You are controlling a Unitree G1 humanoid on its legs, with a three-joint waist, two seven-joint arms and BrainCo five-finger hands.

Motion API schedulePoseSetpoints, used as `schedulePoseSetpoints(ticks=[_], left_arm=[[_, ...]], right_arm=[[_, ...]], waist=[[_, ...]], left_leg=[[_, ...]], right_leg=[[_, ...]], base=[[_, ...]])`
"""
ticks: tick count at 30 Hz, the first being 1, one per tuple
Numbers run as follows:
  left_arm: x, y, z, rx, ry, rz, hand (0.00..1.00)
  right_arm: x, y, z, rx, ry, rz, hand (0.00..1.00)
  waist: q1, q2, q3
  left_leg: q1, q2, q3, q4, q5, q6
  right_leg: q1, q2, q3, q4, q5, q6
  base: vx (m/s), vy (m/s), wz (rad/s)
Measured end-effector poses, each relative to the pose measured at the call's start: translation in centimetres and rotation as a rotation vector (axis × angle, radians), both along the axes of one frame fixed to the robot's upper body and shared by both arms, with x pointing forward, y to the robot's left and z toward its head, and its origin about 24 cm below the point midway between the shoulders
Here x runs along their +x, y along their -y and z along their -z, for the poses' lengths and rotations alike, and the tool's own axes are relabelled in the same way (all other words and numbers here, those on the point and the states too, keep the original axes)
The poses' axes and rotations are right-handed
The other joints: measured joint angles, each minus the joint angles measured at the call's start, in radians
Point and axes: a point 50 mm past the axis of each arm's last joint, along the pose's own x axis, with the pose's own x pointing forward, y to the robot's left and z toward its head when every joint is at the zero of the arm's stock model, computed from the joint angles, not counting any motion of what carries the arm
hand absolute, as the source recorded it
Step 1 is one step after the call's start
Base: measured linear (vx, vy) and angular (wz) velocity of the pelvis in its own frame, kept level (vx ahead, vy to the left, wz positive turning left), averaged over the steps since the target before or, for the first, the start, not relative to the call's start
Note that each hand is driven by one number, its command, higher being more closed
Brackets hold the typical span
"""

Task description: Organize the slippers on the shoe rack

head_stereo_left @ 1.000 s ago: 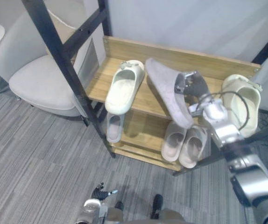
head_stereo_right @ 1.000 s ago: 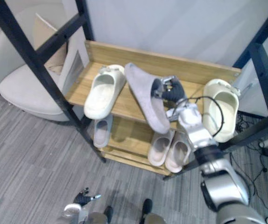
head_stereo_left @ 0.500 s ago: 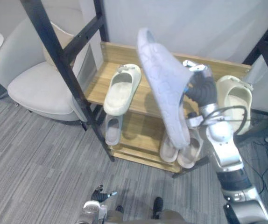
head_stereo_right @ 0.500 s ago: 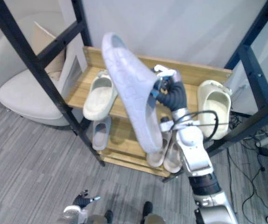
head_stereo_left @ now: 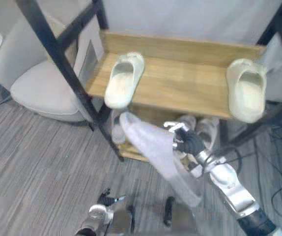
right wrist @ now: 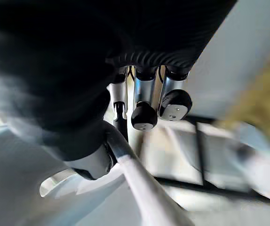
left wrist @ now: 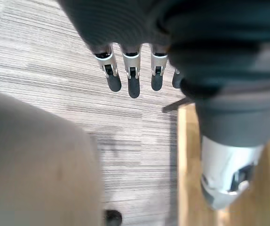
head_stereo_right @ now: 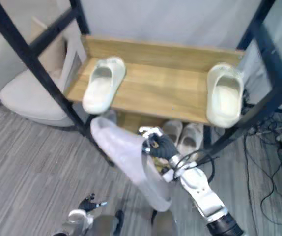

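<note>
To the left of the black-framed shoe rack with light wooden shelves [head_stereo_left: 180,83] stands a pale grey upholstered chair [head_stereo_left: 33,83], and low in front of the rack's left post the left hand [left wrist: 132,70] hangs idle over the grey striped carpet [head_stereo_left: 33,162], its fingers straight and holding nothing. On the rack's top shelf, towards its left end, lies a cream moulded slipper [head_stereo_left: 123,80] with its heel at the front edge; under it, on the lower shelf, a small greyish slipper [head_stereo_left: 114,130] peeks out. In front of the rack, below the top shelf's edge and over the carpet, the pale lilac-grey slipper [head_stereo_left: 153,152] is carried tilted with its sole towards the head camera, and the right hand [head_stereo_left: 189,141] has its fingers curled round the slipper's rim. Behind that hand a pair of pale beige slippers [head_stereo_right: 192,133] sits on the lower shelf, and a second cream moulded slipper [head_stereo_left: 247,90] rests at the top shelf's right end. The step looks like setting the carried slipper onto the rack: the wrist should roll until the sole faces down, the arm should stay below the top shelf's front edge while moving in, and the bare middle of the lower shelf is the safest landing, beside the matching greyish slipper; loosen the fingers only once the sole lies flat
</note>
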Motion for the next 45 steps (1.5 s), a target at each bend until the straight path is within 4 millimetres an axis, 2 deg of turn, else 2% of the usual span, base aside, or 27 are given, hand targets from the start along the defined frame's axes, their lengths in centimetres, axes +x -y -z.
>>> schedulePoseSetpoints(ticks=[2, 3, 4, 5, 8, 9, 12, 15, 18, 20, 23, 26, 28, 29, 34, 36, 38, 39, 45], left_arm=[[1.0, -0.1, -0.5, 0.001, 0.033, -0.006, 0.00], [1.9, -0.8, -1.1, 0.019, 0.062, -0.010, 0.00], [2.2, -1.0, -1.3, 0.024, 0.075, -0.010, 0.00], [3.3, -1.0, -1.9, 0.026, 0.113, -0.010, 0.00], [3.9, -2.4, -2.5, 0.062, 0.135, -0.048, 0.00], [3.8, -2.9, -2.5, 0.067, 0.129, -0.067, 0.00], [3.8, -3.3, -2.7, 0.057, 0.137, -0.144, 0.00], [4.2, -3.2, -3.7, 0.045, 0.208, -0.139, 0.00], [3.6, -2.8, -5.2, 0.009, 0.328, -0.106, 0.00], [3.1, -2.6, -5.3, -0.019, 0.341, -0.122, 0.00], [3.1, -2.5, -5.7, -0.031, 0.366, -0.122, 0.00], [3.3, -2.1, -6.5, -0.045, 0.408, -0.115, 0.00], [3.4, -2.0, -6.7, -0.051, 0.419, -0.115, 0.00], [3.6, -1.9, -7.1, -0.055, 0.441, -0.109, 0.00], [4.1, -1.6, -7.9, -0.071, 0.486, -0.091, 0.00], [4.1, -1.3, -7.9, -0.088, 0.486, -0.091, 0.00], [4.0, -1.1, -7.8, -0.098, 0.483, -0.090, 0.00], [4.0, -0.9, -7.8, -0.107, 0.481, -0.081, 0.00], [3.7, -0.4, -7.7, -0.129, 0.495, -0.069, 0.00]], right_arm=[[0.3, 0.4, 0.7, -0.052, -0.030, -0.001, 1.00], [0.3, 0.7, 0.9, -0.078, -0.037, 0.001, 1.00], [0.3, 0.8, 0.8, -0.087, -0.037, 0.002, 1.00], [0.9, 1.2, 0.1, -0.137, -0.001, 0.005, 1.00], [2.1, 1.2, -1.1, -0.227, 0.065, -0.004, 1.00], [2.4, 1.4, -1.5, -0.279, 0.099, -0.002, 1.00], [3.2, 1.1, -2.9, -0.336, 0.172, 0.002, 1.00], [3.6, 1.0, -4.5, -0.326, 0.239, 0.020, 1.00], [4.3, 2.5, -6.4, -0.309, 0.316, 0.136, 1.00], [4.5, 3.5, -7.9, -0.281, 0.388, 0.222, 1.00], [4.8, 4.0, -9.5, -0.243, 0.453, 0.292, 1.00], [5.5, 3.8, -11.5, -0.200, 0.543, 0.356, 1.00], [5.9, 3.9, -12.2, -0.162, 0.564, 0.385, 1.00], [7.2, 4.2, -13.2, -0.119, 0.575, 0.449, 1.00], [9.6, 4.8, -15.6, 0.022, 0.594, 0.606, 1.00], [11.0, 5.0, -17.0, 0.086, 0.601, 0.696, 1.00], [11.8, 5.4, -17.3, 0.114, 0.590, 0.756, 1.00], [12.4, 5.7, -17.5, 0.136, 0.574, 0.802, 1.00], [14.1, 7.5, -16.8, 0.192, 0.474, 0.948, 1.00]], waist=[[0.002, 0.006, 0.022], [-0.012, -0.015, 0.045], [-0.013, -0.026, 0.046], [-0.009, -0.003, 0.077], [-0.007, -0.008, 0.111], [-0.008, -0.009, 0.136], [-0.005, -0.017, 0.169], [0.003, -0.020, 0.190], [0.025, -0.014, 0.202], [0.045, -0.010, 0.208], [0.057, -0.009, 0.209], [0.081, -0.009, 0.209], [0.086, -0.009, 0.209], [0.089, -0.008, 0.209], [0.105, -0.006, 0.206], [0.110, 0.005, 0.197], [0.119, 0.011, 0.179], [0.123, 0.023, 0.163], [0.151, 0.034, 0.121]], left_leg=[[-0.078, 0.024, -0.012, 0.059, -0.022, 0.003], [-0.132, 0.006, -0.008, 0.122, -0.033, -0.016], [-0.155, -0.002, -0.009, 0.150, -0.039, -0.023], [-0.213, 0.008, -0.019, 0.228, -0.060, -0.030], [-0.335, 0.014, -0.016, 0.352, -0.086, -0.049], [-0.382, 0.021, -0.009, 0.417, -0.092, -0.044], [-0.506, 0.037, 0.012, 0.543, -0.123, -0.039], [-0.605, 0.034, 0.011, 0.633, -0.147, -0.034], [-0.712, 0.035, 0.004, 0.712, -0.166, -0.034], [-0.772, 0.039, -0.005, 0.739, -0.167, -0.036], [-0.828, 0.051, -0.009, 0.765, -0.164, -0.041], [-0.874, 0.047, -0.008, 0.789, -0.158, -0.053], [-0.890, 0.047, -0.009, 0.801, -0.155, -0.060], [-0.909, 0.048, -0.008, 0.819, -0.154, -0.061], [-0.952, 0.051, -0.021, 0.840, -0.154, -0.062], [-0.973, 0.051, -0.026, 0.848, -0.152, -0.067], [-0.993, 0.051, -0.028, 0.855, -0.152, -0.067], [-1.010, 0.050, -0.034, 0.857, -0.147, -0.075], [-1.042, 0.048, -0.043, 0.855, -0.140, -0.090]], right_leg=[[-0.061, 0.005, -0.010, 0.068, -0.026, 0.003], [-0.090, -0.021, 0.001, 0.217, -0.094, -0.004], [-0.084, -0.022, 0.010, 0.203, -0.151, -0.014], [-0.128, -0.013, -0.007, 0.254, -0.159, -0.014], [-0.243, -0.017, -0.007, 0.366, -0.190, -0.030], [-0.279, -0.020, -0.008, 0.424, -0.201, -0.043], [-0.384, -0.033, -0.017, 0.537, -0.240, -0.051], [-0.473, -0.051, -0.020, 0.631, -0.277, -0.047], [-0.567, -0.069, -0.029, 0.710, -0.296, -0.057], [-0.616, -0.075, -0.042, 0.738, -0.300, -0.064], [-0.655, -0.090, -0.061, 0.771, -0.316, -0.073], [-0.704, -0.104, -0.062, 0.815, -0.340, -0.079], [-0.718, -0.109, -0.064, 0.832, -0.349, -0.084], [-0.731, -0.118, -0.070, 0.854, -0.359, -0.089], [-0.758, -0.122, -0.093, 0.882, -0.382, -0.090], [-0.777, -0.130, -0.098, 0.896, -0.387, -0.100], [-0.792, -0.131, -0.101, 0.903, -0.388, -0.101], [-0.804, -0.133, -0.108, 0.904, -0.388, -0.101], [-0.832, -0.137, -0.117, 0.906, -0.388, -0.101]], base=[[-0.22, -0.077, 0.37], [-0.12, -0.128, 0.54], [-0.14, -0.132, 0.56], [-0.13, -0.085, 0.21], [-0.11, -0.071, 0.12], [-0.06, -0.051, 0.22], [-0.11, -0.022, 0.28], [-0.13, 0.012, 0.22], [-0.10, 0.010, 0.18], [-0.09, -0.013, 0.19], [-0.04, -0.043, 0.28], [0.00, -0.056, 0.18], [0.01, -0.048, 0.14], [0.01, -0.057, 0.17], [-0.01, -0.058, 0.14], [-0.03, -0.041, 0.11], [-0.01, -0.014, 0.06], [-0.01, -0.006, 0.06], [0.00, -0.003, 0.04]])
